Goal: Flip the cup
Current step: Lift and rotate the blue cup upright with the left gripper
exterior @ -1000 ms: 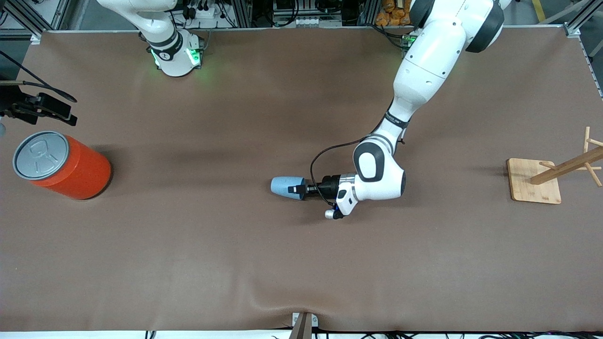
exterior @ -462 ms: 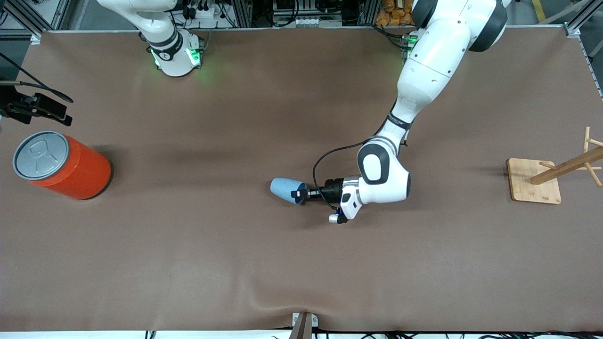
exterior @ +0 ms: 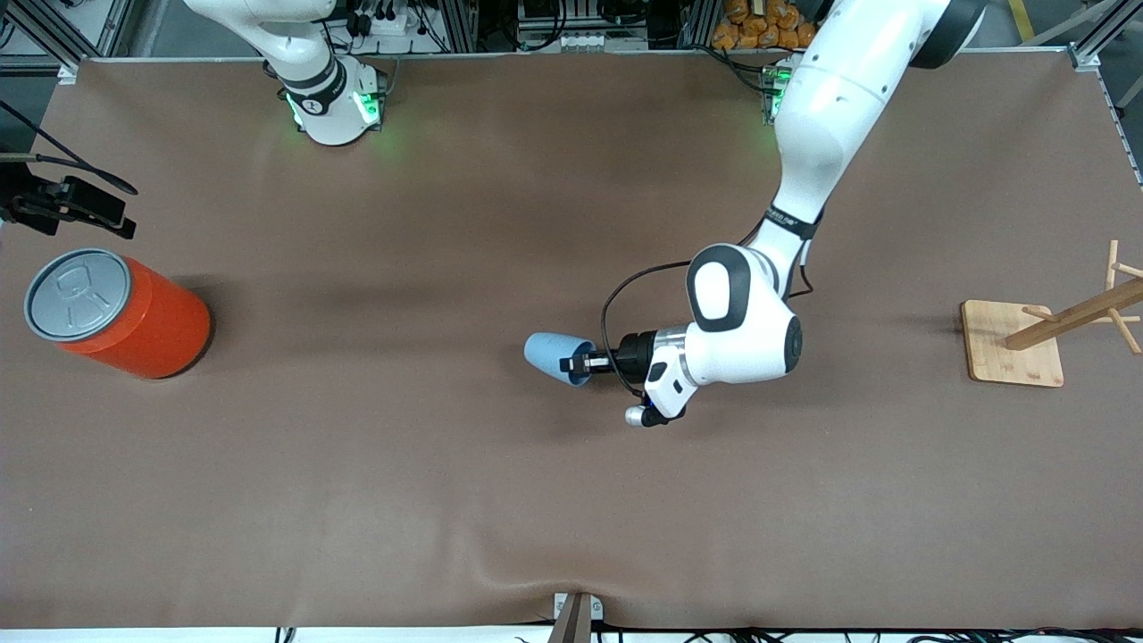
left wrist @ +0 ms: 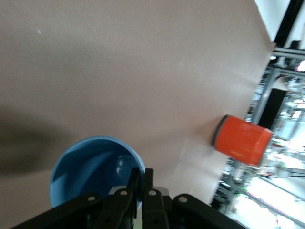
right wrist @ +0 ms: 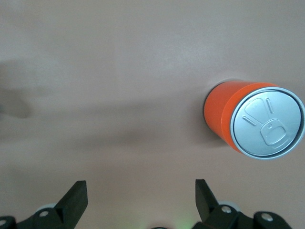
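Front view, centre of frame: the light-blue tapered cup [exterior: 552, 355] lies sideways, well above the worktop [exterior: 446, 482]; left gripper [exterior: 576, 364] fingers pinch its rim. Right gripper [right wrist: 138, 200], fingers apart, waits above the orange can [right wrist: 252, 125].

High front cam facing arms, wrist cams close over table [exterior: 357, 500], all sharing orange can [exterior: 134, 317].

My black left claw [exterior: 571, 364] grips a light-blue cup [exterior: 549, 355] (darker blue inside). Under it the table [exterior: 446, 464] is plain brown. Well apart from my claw stands an orange can [exterior: 134, 317] with a grey lid and a pale wooden stand [exterior: 1013, 344].
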